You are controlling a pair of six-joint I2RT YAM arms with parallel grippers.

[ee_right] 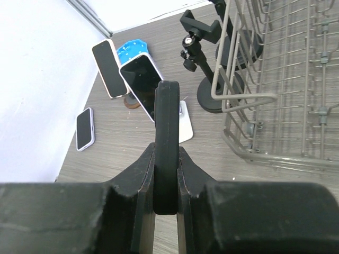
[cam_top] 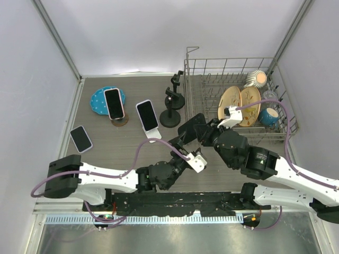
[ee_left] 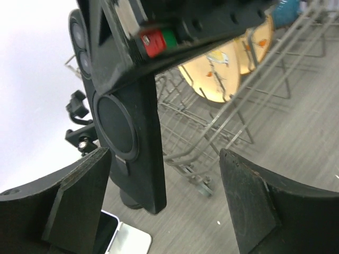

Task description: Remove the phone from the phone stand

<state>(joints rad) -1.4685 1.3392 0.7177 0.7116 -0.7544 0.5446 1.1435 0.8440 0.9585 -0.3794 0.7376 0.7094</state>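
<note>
My right gripper [cam_top: 195, 128] is shut on a black phone [cam_top: 188, 128], held edge-on above the table; in the right wrist view the phone [ee_right: 166, 132] stands upright between the closed jaws [ee_right: 167, 182]. My left gripper [cam_top: 180, 144] is open and empty just below it. In the left wrist view the phone's back [ee_left: 127, 132], with a round ring, hangs between my spread fingers [ee_left: 164, 156] without touching them. An empty black clamp phone stand [cam_top: 170, 107] stands beside the rack and also shows in the right wrist view [ee_right: 209, 63].
A white-cased phone [cam_top: 147, 116] leans on a white stand. A pink-cased phone [cam_top: 113, 103] leans on a round stand by a blue plate [cam_top: 98, 99]. Another phone [cam_top: 80, 138] lies flat at left. A wire dish rack [cam_top: 204, 95] with plates [cam_top: 231, 100] stands at right. A second black stand [cam_top: 177, 82] is behind.
</note>
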